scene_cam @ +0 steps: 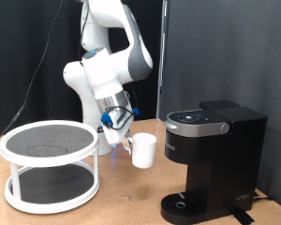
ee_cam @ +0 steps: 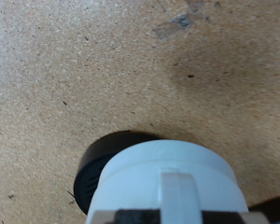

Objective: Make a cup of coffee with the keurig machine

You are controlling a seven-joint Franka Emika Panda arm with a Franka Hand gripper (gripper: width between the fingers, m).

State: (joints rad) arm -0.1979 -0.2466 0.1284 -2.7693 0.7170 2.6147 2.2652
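**Arm carries the white cup above the table, beside the coffee machine**

From where I stand the gripper [scene_cam: 120, 131] hangs low off the white arm [scene_cam: 108, 56], a bit of blue showing at its wrist, and it is clenched on the cup [scene_cam: 143, 150]. The cup sticks out sideways from the fingers toward the exterior view's right, held by its handle side and lifted clear of the table [scene_cam: 122, 192]. Through the wrist view the cup [ee_cam: 168, 182] fills the lower part of the picture as a pale rounded body with a white strip, likely the handle, running down its middle, and its dark shadow lies on the speckled wooden board below, so it is plainly in the air rather than set down.

Just to the exterior view's right of the cup stands the keurig machine [scene_cam: 214, 155], black and boxy, its lid down, its silver-rimmed top panel facing up and its round drip base bare at the front. The cup is near the machine's side but apart from it, and higher than the base.

On the exterior view's left sits a white two-tier round rack [scene_cam: 50, 164] with dark mesh shelves, well apart from the cup
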